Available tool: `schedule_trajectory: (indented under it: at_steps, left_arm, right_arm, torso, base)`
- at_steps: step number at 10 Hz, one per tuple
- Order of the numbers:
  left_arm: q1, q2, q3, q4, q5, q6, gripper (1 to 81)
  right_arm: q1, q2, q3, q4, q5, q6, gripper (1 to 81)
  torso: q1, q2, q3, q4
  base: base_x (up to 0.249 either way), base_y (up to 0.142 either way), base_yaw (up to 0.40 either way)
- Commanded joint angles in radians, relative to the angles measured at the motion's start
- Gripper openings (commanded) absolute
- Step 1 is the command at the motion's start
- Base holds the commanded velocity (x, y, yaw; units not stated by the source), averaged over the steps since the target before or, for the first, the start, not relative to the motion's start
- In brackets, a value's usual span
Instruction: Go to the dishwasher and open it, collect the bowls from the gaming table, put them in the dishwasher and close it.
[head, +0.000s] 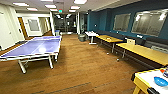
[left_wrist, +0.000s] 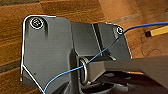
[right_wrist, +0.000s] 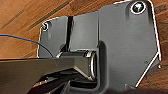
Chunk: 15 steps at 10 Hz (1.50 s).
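Bowls: a blue bowl (head: 160, 81) is seen on the gaming table (head: 143, 80), low at the head view's right, the right arm's side; gripper states cannot be told.

I'm seeing a wood-plank floor (head: 82, 65) with a soft sheen. The ping-pong table (head: 37, 46) has a smooth blue top that catches the ceiling lights. At the corner, the gaming table (head: 147, 80) has a glossy white top in a yellow frame, and the blue bowl (head: 160, 81) looks like shiny plastic. The long tables (head: 147, 52) look like matt yellow laminate.
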Motion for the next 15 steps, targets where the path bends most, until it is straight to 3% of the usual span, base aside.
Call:
schedule_trajectory:
  at_steps: [1, 15]
  left_arm:
    - [-0.037, -0.009, 0.012, 0.012, 0.045, 0.006, 81.1]
    - [-0.035, -0.006, 0.011, 0.012, 0.045, 0.007, 81.1]
  right_arm:
    - [0.042, -0.003, 0.006, 0.007, -0.045, -0.002, 81.1]
    - [0.036, -0.003, 0.007, 0.005, -0.047, -0.002, 81.1]
  torso:
    - [0.0, 0.0, 0.0, 0.0]
    - [0.0, 0.0, 0.0, 0.0]
  base:
    - [0.0, 0.0, -0.341]
    - [0.0, 0.0, -0.353]
